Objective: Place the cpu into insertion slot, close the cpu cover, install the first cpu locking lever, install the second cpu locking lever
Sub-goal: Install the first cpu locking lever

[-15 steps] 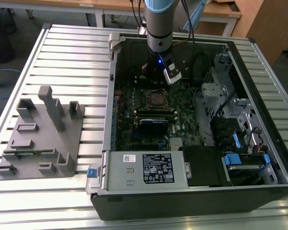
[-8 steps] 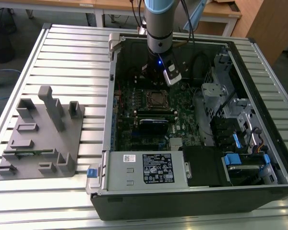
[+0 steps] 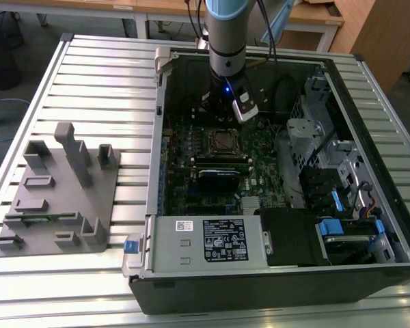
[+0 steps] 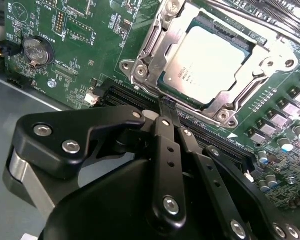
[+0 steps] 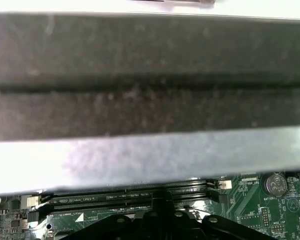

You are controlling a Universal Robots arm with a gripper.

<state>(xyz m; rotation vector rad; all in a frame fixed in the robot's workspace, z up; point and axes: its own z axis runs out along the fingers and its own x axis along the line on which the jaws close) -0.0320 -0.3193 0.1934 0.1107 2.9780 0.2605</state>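
Observation:
The cpu [image 4: 210, 55] lies flat in the insertion slot [image 4: 204, 19], pale top up, on the green board. Over it sits the cpu cover [image 4: 151, 47], a silver frame lying down around the chip. My gripper [image 4: 168, 109] is shut, with nothing visible between its black fingers. Its tips hover just off the socket's edge, over a long black slot. In the exterior view the gripper [image 3: 222, 113] hangs inside the open case, just behind the cpu [image 3: 225, 141]. In the first wrist view the gripper [image 5: 162, 202] points at the black slots. The locking levers lie down alongside the frame.
A grey power supply box [image 3: 205, 239] fills the case's near side. Drive cages and cables [image 3: 328, 164] crowd the exterior view's right. A grey fixture [image 3: 55, 198] stands on the slatted table at the exterior view's left. The case wall [image 5: 140, 100] is close by the gripper. A coin battery [image 4: 37, 50] sits on the board.

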